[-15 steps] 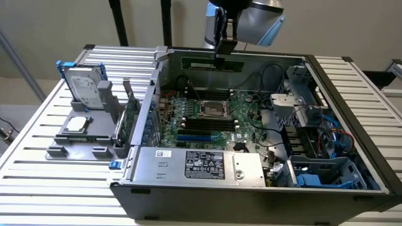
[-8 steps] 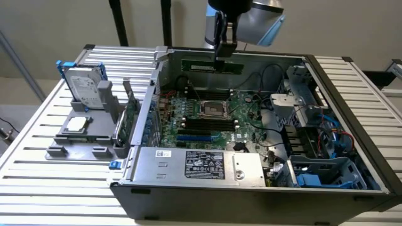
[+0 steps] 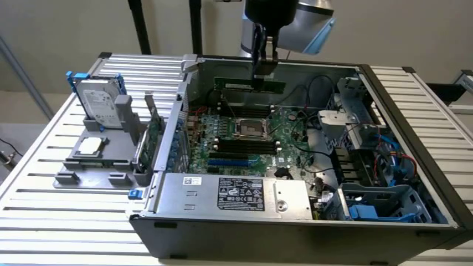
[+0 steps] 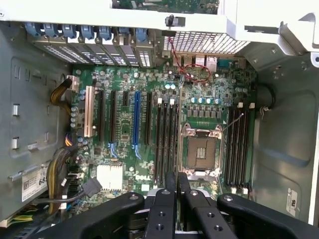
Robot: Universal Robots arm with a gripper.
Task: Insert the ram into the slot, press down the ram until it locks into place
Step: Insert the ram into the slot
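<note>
The ram (image 3: 240,85), a thin green stick with a pale label, hangs level above the far part of the open computer case. My gripper (image 3: 265,76) is shut on the stick's middle from above. The black memory slots (image 3: 238,146) lie parallel on the green motherboard (image 3: 284,123), below and nearer than the ram, with nothing in them. In the wrist view my gripper (image 4: 177,182) shows its black fingers (image 4: 171,183) pressed together, and the ram between them is hidden edge-on. More slots (image 4: 166,142) run straight ahead of the fingertips, with another group (image 4: 239,144) beyond the processor socket.
The square metal processor socket (image 3: 248,128) sits between the slot groups. A power supply (image 3: 236,194) fills the case front, with a drive cage (image 3: 373,204) and cables at the exterior view's right. A hard drive (image 3: 99,105) and an expansion card (image 3: 152,133) stand outside at the left.
</note>
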